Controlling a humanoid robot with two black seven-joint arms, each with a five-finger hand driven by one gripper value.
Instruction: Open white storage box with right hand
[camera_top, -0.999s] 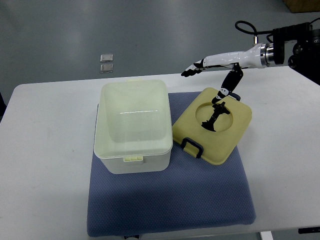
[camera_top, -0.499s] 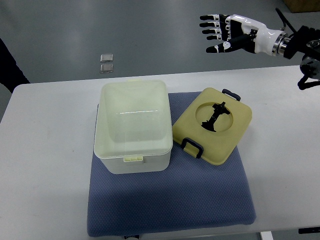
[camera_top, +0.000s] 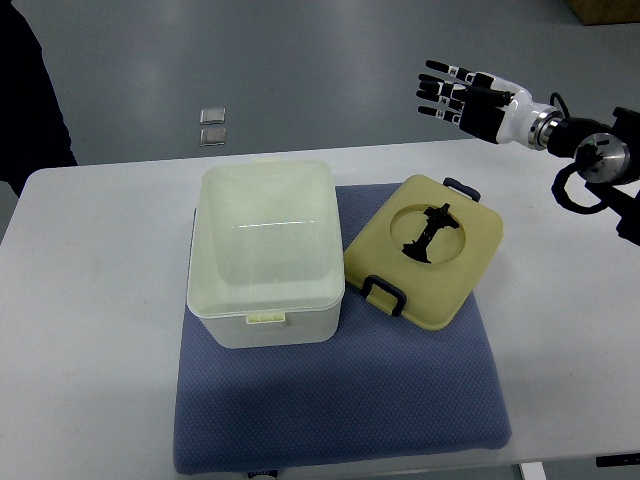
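The white storage box (camera_top: 266, 255) stands open on the blue mat (camera_top: 340, 400), its pale inside showing. Its cream lid (camera_top: 425, 250), with black handles and a black piece in a round recess, lies flat on the mat to the right of the box, touching its side. My right hand (camera_top: 455, 95) is raised above the table's far right edge, well clear of the lid, fingers spread and holding nothing. The left arm does not show.
A person's dark sleeve (camera_top: 35, 90) fills the upper left corner, beside the white table (camera_top: 90, 330). Two small square tiles (camera_top: 212, 125) lie on the grey floor beyond the far edge.
My right hand has lifted off the lid and drawn back up and to the right, fingers spreading. The dark sleeve at the left has come further into view.
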